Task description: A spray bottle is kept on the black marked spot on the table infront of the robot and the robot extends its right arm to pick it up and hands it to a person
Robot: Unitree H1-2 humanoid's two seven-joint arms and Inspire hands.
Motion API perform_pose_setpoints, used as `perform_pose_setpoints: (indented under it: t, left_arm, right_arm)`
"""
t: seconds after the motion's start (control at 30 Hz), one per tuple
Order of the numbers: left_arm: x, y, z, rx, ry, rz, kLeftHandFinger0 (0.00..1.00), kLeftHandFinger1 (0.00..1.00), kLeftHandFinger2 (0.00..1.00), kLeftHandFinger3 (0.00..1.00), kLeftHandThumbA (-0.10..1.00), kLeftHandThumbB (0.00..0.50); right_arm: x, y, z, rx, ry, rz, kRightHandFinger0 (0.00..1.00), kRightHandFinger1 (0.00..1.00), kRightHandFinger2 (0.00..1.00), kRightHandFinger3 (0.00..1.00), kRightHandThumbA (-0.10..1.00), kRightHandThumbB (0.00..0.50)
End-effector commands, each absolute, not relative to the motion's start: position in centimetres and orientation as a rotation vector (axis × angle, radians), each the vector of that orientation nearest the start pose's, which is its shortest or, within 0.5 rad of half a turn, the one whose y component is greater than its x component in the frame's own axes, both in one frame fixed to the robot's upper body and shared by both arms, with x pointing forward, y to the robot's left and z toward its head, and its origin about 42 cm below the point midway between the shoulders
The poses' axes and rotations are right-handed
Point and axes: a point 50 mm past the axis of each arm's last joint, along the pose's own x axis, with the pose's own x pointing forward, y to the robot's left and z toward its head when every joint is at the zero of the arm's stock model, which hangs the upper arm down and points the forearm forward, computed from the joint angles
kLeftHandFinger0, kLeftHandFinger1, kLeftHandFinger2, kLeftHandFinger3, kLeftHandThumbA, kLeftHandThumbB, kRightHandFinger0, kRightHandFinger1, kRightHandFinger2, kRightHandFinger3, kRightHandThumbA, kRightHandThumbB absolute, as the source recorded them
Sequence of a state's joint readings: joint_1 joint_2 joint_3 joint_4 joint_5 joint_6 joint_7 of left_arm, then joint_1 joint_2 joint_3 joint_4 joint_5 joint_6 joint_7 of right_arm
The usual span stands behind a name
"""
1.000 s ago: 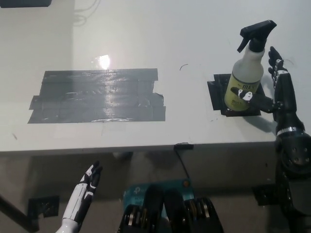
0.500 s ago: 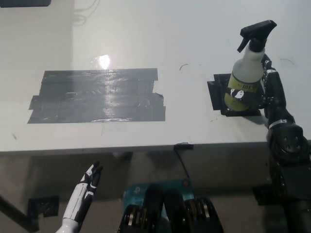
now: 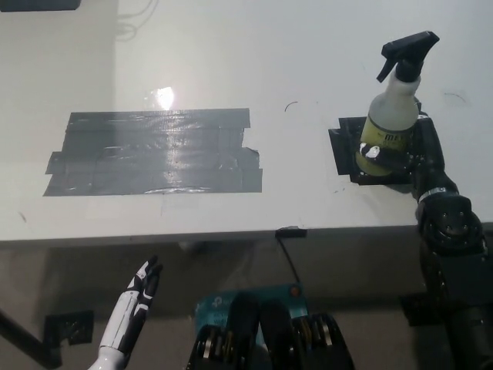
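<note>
Far to the left of the working hand and below the table's front edge, the white left hand (image 3: 139,297) hung idle with nothing in it, fingers straight and close together. The spray bottle (image 3: 389,116) stood upright on the small black tape patch (image 3: 344,146), its long axis vertical and its trigger head pointing left. The black right hand (image 3: 412,150) lay against the bottle's lower right side with fingers wrapped round the body, so the lift looked to be straight up.

Lab-like test space, plain white table (image 3: 231,46), taped dark patch (image 3: 154,152), black marked spot (image 3: 344,150)
</note>
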State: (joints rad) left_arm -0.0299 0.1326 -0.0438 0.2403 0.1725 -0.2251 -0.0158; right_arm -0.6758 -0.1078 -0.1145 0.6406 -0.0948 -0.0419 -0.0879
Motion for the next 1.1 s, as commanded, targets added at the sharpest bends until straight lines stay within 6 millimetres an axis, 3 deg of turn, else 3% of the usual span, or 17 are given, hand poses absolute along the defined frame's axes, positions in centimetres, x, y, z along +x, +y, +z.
perform_pose_setpoints:
  t: [0.0,0.1,0.23,0.33,0.47,0.57,0.67,0.87,1.07]
  left_arm:
    - [29.2,24.4,6.5,0.299,-0.082,-0.085,1.0,1.0,1.0,1.0,1.0,0.5]
    - [29.0,24.4,6.5,0.3,-0.083,-0.088,1.0,1.0,1.0,1.0,1.0,0.5]
    - [29.1,24.4,6.5,0.303,-0.082,-0.088,1.0,1.0,1.0,1.0,1.0,0.5]
    - [29.2,24.4,6.7,0.303,-0.081,-0.09,1.0,1.0,1.0,1.0,1.0,0.5]
    - [29.2,24.5,6.6,0.305,-0.087,-0.09,1.0,1.0,1.0,1.0,1.0,0.5]
    - [29.2,24.5,6.6,0.303,-0.089,-0.092,1.0,1.0,1.0,1.0,1.0,0.5]
    - [29.1,24.4,6.6,0.302,-0.085,-0.094,1.0,1.0,1.0,1.0,1.0,0.5]
    - [29.1,24.3,6.6,0.3,-0.083,-0.094,1.0,1.0,1.0,1.0,1.0,0.5]
    - [29.2,24.2,6.5,0.294,-0.081,-0.101,1.0,1.0,1.0,1.0,1.0,0.5]
  right_arm:
    - [50.6,-22.3,22.3,-0.191,-0.248,-0.166,0.01,0.28,0.53,0.47,-0.07,0.238]
    - [50.4,-21.9,22.3,-0.197,-0.245,-0.157,0.0,0.36,0.69,0.67,-0.1,0.203]
    - [50.1,-21.8,22.2,-0.199,-0.264,-0.166,0.06,0.45,0.78,0.77,-0.1,0.181]
    - [49.9,-21.6,22.6,-0.196,-0.279,-0.168,0.1,0.51,0.85,0.82,-0.1,0.172]
    - [49.5,-21.0,24.2,-0.192,-0.349,-0.153,0.13,0.54,0.86,0.84,-0.1,0.165]
    - [49.0,-20.3,25.5,-0.205,-0.387,-0.138,0.23,0.59,0.88,0.85,-0.1,0.148]
    - [48.0,-17.9,28.2,-0.202,-0.459,-0.073,0.14,0.52,0.85,0.87,-0.1,0.154]
    - [47.4,-13.6,31.2,-0.215,-0.497,0.048,0.06,0.48,0.82,0.85,-0.1,0.131]
    - [48.8,-9.7,32.2,-0.237,-0.459,0.115,0.07,0.52,0.86,0.89,-0.1,0.135]
